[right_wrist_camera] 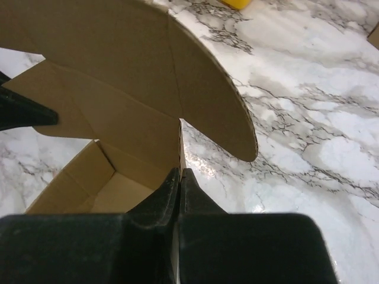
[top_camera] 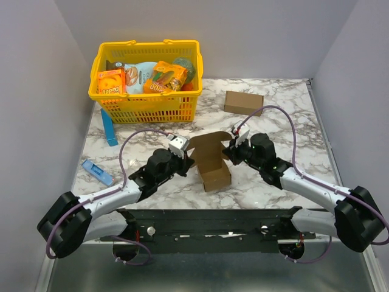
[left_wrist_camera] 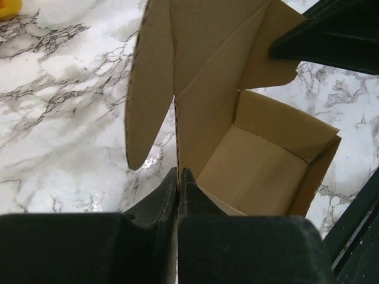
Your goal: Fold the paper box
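Note:
The paper box [top_camera: 211, 163] is plain brown cardboard and stands open-topped in the middle of the marble table, its lid flap [top_camera: 209, 142] raised at the back. My left gripper [top_camera: 189, 159] is shut at the left side of the box's raised lid. In the left wrist view the lid's thin edge [left_wrist_camera: 176, 130] runs down between the closed fingertips [left_wrist_camera: 179, 173], and a rounded side flap [left_wrist_camera: 148, 89] hangs to the left. From the other side, my right gripper [top_camera: 228, 151] is shut at the lid's right side. In the right wrist view the lid's edge [right_wrist_camera: 181, 145] enters its closed tips [right_wrist_camera: 179, 173].
A yellow basket [top_camera: 146, 111] with orange snack boxes [top_camera: 111, 82] stands at the back left. A longer brown carton [top_camera: 243, 102] lies at the back right. Two blue items [top_camera: 109, 128] [top_camera: 97, 172] lie on the left side of the table.

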